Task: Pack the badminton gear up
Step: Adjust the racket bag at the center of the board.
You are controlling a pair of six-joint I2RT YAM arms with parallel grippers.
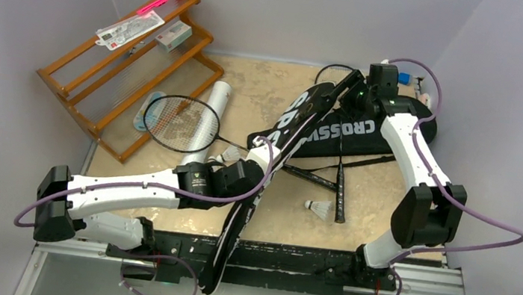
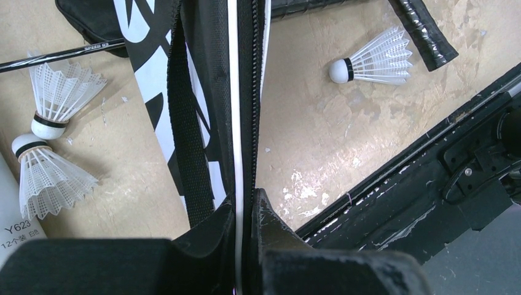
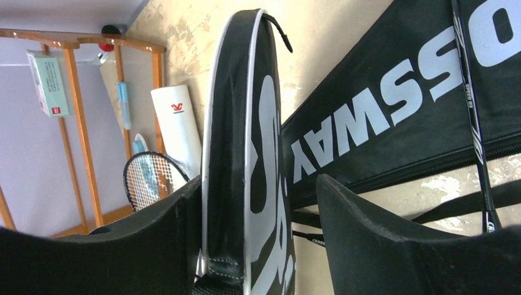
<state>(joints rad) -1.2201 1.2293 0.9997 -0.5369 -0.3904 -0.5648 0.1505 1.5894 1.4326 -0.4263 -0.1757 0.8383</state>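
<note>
The left claw is clamped tight on the zipped rim of a black racket-shaped fabric bag with white lettering, low in the middle of its wrist view. In the overhead view this bag stands on edge, running from the bottom centre to the upper right. At that far end the right claw is set astride the bag's rounded tip, jaws apart, with a gap on the right. Whether the pad at the left of that view is touching the cloth cannot be told for sure.

The bag is judged light, soft and floppy. It is best taken by its stiffer piped rim at both ends, or it may sag or fold.

Small white plastic shuttlecocks lie on the board beside it. They are judged fragile and are best taken by the cork. Farther up, a second black lettered bag lies flat with a thin black racket shaft across it. A long white tube and a black-and-silver strung racket lie left of centre.

The worn beige table board is scuffed and patchy. It is enclosed by pale walls, with an orange wooden rack at the upper left.
</note>
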